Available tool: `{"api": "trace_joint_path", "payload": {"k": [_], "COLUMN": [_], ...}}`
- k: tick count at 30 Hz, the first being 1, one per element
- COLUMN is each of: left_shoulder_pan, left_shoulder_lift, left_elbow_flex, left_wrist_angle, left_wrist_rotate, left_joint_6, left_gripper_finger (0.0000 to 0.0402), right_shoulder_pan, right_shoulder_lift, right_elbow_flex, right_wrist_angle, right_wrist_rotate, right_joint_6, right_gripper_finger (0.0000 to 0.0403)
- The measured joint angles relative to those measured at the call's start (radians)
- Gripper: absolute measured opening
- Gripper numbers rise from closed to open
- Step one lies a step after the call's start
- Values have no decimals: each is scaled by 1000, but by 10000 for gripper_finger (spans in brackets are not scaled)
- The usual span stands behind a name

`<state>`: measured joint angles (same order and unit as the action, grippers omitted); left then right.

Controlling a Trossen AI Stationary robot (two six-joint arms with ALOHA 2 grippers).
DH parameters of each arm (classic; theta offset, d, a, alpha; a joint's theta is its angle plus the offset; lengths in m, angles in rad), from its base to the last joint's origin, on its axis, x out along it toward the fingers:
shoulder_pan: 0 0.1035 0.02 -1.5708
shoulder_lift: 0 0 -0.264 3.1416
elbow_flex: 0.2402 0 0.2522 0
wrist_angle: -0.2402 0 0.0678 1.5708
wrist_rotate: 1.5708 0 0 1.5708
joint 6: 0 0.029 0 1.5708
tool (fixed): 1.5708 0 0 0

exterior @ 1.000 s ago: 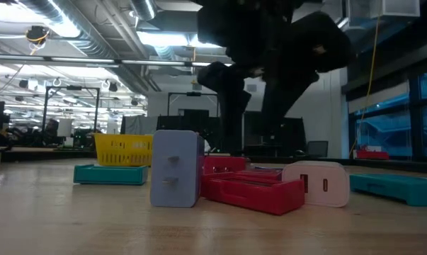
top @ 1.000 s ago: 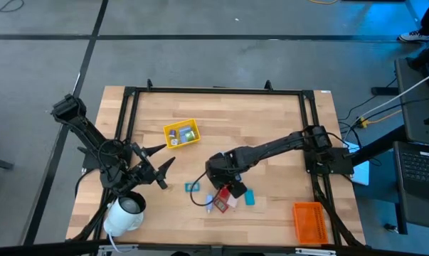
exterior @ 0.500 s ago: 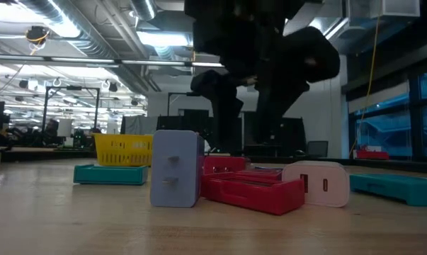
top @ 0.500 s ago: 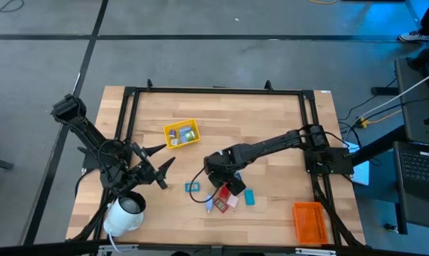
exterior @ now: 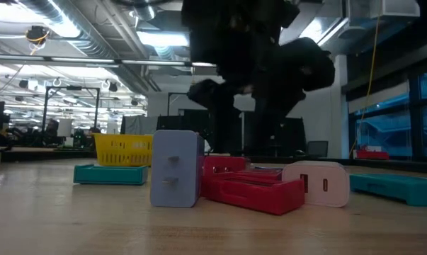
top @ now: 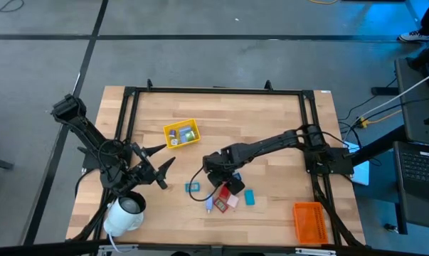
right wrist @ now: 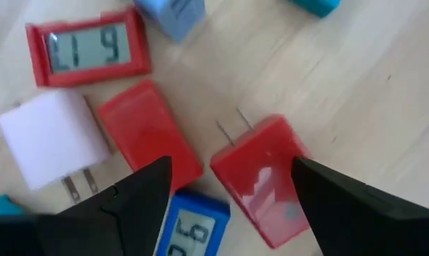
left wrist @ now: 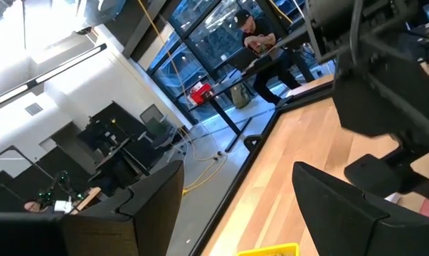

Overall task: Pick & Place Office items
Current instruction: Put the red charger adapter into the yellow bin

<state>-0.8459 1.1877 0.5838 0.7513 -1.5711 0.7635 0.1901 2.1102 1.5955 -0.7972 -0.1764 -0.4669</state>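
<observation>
The office items lie in a cluster on the table (top: 227,198). In the right wrist view I see a red pronged plug block (right wrist: 260,178), a red block (right wrist: 146,142), a pale pink charger (right wrist: 47,139), a red display piece (right wrist: 89,50), a blue display piece (right wrist: 193,229) and a light blue piece (right wrist: 175,13). A teal frame (top: 193,187) lies apart to their left. My right gripper (right wrist: 232,167) hovers open just above the cluster (top: 215,175), touching nothing. My left gripper (top: 161,161) waits open near the table's left side.
A yellow ribbed tray (top: 181,133) with small things in it sits at mid-table toward the far side. An orange tray (top: 308,220) is at the near right corner. A white roll (top: 125,213) lies near the left arm. A person (left wrist: 255,32) sits beyond the table.
My right gripper has shifted a little toward the table's left edge above the cluster and has stayed open. The items have not moved.
</observation>
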Motion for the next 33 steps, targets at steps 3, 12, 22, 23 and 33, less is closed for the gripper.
{"api": "trace_joint_path", "payload": {"k": [3,12,22,23,33], "left_shoulder_pan": [0,-3,-3,-3,-3], "left_shoulder_lift": [0,0,0,0,0], "left_elbow_flex": [0,0,0,0,0], "left_wrist_angle": [0,0,0,0,0], "left_wrist_rotate": [0,0,0,0,0], "left_joint_6": [0,0,-1,-1,0], "left_gripper_finger": [261,261,261,261,261], "right_shoulder_pan": [-2,-9,-38,-41,-8], "right_shoulder_lift": [15,27,34,35,38], "right_elbow_flex": [2,4,3,3,114], "right_wrist_angle": [15,35,69,70,-15], "right_wrist_rotate": [1,-21,-30,-30,25], "right_joint_6": [-23,-47,-108,-117,-155], "right_gripper_finger": [295,295,295,295,295]}}
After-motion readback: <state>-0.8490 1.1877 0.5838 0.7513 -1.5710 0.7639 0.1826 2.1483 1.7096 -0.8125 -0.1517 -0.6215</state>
